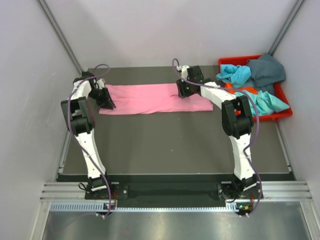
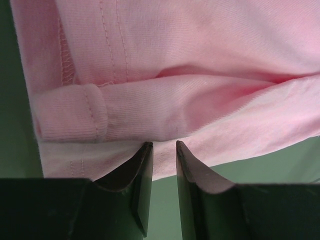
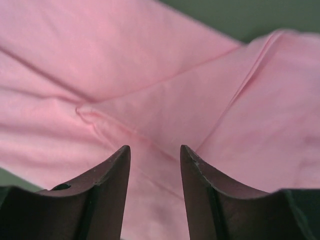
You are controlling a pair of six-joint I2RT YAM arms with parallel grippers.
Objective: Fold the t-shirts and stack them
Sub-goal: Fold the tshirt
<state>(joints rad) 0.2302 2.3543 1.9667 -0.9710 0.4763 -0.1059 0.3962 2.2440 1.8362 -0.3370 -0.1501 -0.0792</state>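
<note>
The left arm [image 1: 90,152] and right arm [image 1: 240,152] are white links with black joints, a purple-grey cable [image 1: 98,66] looping along each. The left gripper [image 2: 160,150] and right gripper [image 3: 155,152] have dark, curved, tapering fingers [image 2: 135,190].

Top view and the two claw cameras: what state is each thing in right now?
pink t-shirt, lying flat on the table, folded into a long strip.
left gripper, slightly open at the shirt's edge.
right gripper, open over the shirt.
other t-shirts, crumpled and unfolded in the red bin.
</note>
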